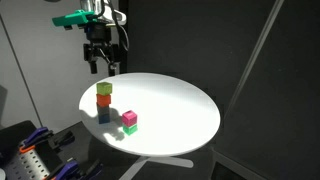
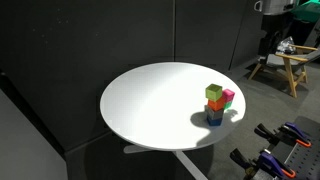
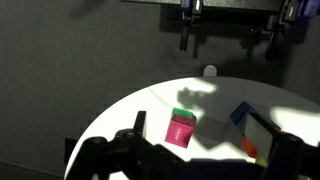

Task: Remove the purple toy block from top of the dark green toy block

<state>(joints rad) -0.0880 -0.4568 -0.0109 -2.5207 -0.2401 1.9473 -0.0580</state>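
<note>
Unstarted: purple toy block [image 1: 130,117] sat atop dark green toy block [image 1: 130,128]; my tool [image 1: 97,66] hung at eleven o'clock, jaws spread.

So the purple toy block [image 1: 130,117] is really more magenta-pink, the dark green toy block [image 1: 130,128] solid green (both plain). Left of centre: yellow-green cube [image 1: 104,89], orange cube [image 1: 104,100], blue cube [image 1: 104,113]. Surface [image 1: 180,108] is plain white.

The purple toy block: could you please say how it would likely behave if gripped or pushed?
The purple toy block looks a rigid, flat-sided cube, so it probably won't roll or squash. Small, so likely light. Perched on the dark green toy block, it may slide off if nudged sideways.
</note>
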